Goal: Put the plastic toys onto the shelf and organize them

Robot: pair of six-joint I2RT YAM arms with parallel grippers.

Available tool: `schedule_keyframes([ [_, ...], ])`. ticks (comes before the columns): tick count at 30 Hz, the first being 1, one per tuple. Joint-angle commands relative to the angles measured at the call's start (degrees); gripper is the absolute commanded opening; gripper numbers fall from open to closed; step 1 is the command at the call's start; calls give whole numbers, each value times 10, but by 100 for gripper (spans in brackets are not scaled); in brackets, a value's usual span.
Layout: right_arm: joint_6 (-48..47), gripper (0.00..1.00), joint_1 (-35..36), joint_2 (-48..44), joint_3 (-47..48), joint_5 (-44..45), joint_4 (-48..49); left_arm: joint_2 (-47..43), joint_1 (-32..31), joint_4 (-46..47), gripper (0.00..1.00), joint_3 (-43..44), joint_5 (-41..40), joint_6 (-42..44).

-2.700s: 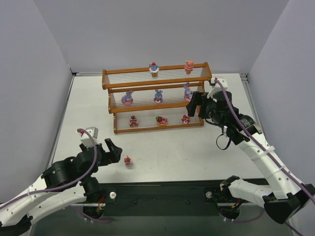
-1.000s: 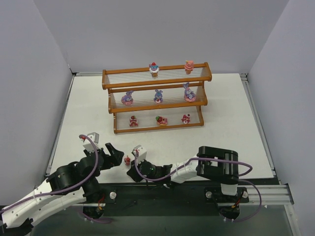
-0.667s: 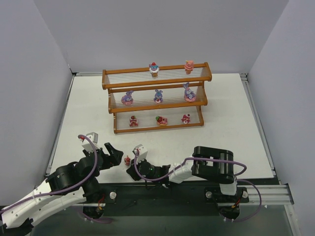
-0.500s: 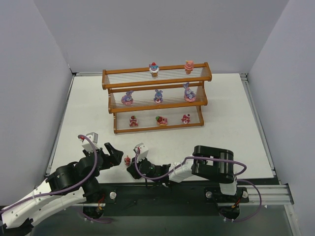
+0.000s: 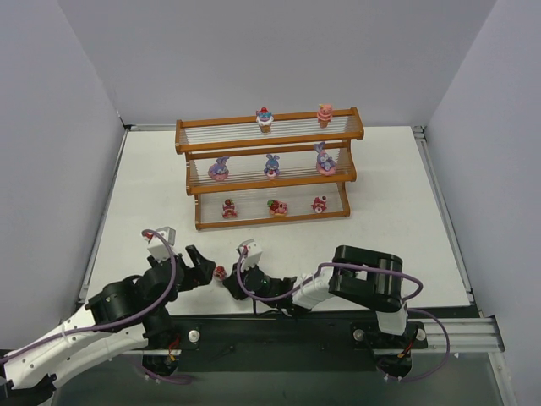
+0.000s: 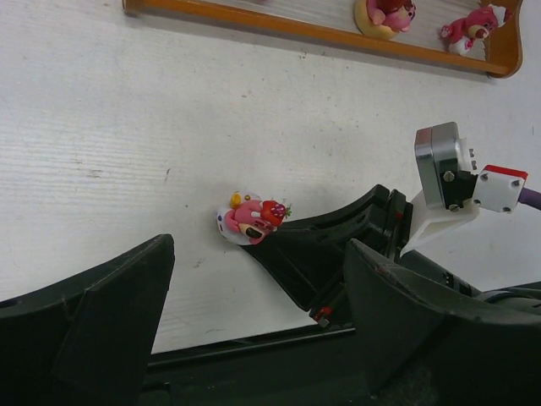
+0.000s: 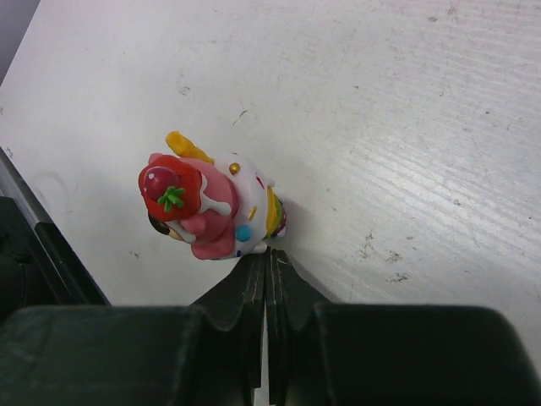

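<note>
Now the right tool (image 7: pixel 266 264), pinched together on nothing, has swung from the shelf (image 5: pixel 287 117) down against the last loose toy (image 7: pixel 211 203) on the near bench (image 5: pixel 380 211), while the left tool (image 5: pixel 197 269) waits spread apart beside it, so one placement remains.

Both arms are built of white shells joined by black cylindrical housings: the left arm (image 5: pixel 114 303) and the right arm (image 5: pixel 372 283). A purple cable (image 6: pixel 531 197) runs along each. The left gripper (image 5: pixel 201 267) and right gripper (image 7: pixel 266 264) have matte black wedge-shaped fingers. A grey camera block (image 6: pixel 441 162) with silver screws sits on a white bracket, with a red-trimmed connector beside it.
</note>
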Motion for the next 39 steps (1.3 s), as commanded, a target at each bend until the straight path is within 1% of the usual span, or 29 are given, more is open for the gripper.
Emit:
schedule_keyframes([
  [1,10,0,-2,-22,-12,12,13,27,-2,60,91,-18,26,25],
  [5,32,0,-2,-50,-35,19,-12,54,-2,102,92,-39,42,46],
  [7,41,4,-2,-65,-50,28,-31,70,-2,120,92,-51,40,50],
  [8,45,8,-2,-79,-63,31,-38,76,-2,125,92,-54,39,51],
  [9,52,18,-2,-89,-69,34,-58,80,-2,141,92,-58,40,54],
  [11,58,28,-1,-115,-85,48,-78,91,-2,158,92,-72,42,56],
  [12,64,37,-1,-123,-89,51,-95,94,-2,175,92,-77,47,61],
  [15,70,48,-2,-156,-106,67,-118,94,-2,213,92,-101,58,83],
  [20,71,51,-6,-182,-111,73,-144,62,-3,254,92,-140,80,109],
  [25,81,52,-14,-192,-129,71,-140,51,-2,248,92,-148,63,111],
  [29,90,50,-23,-196,-139,70,-135,64,-2,251,92,-150,57,111],
  [39,101,44,-36,-200,-152,61,-124,125,-2,252,91,-143,32,80],
])
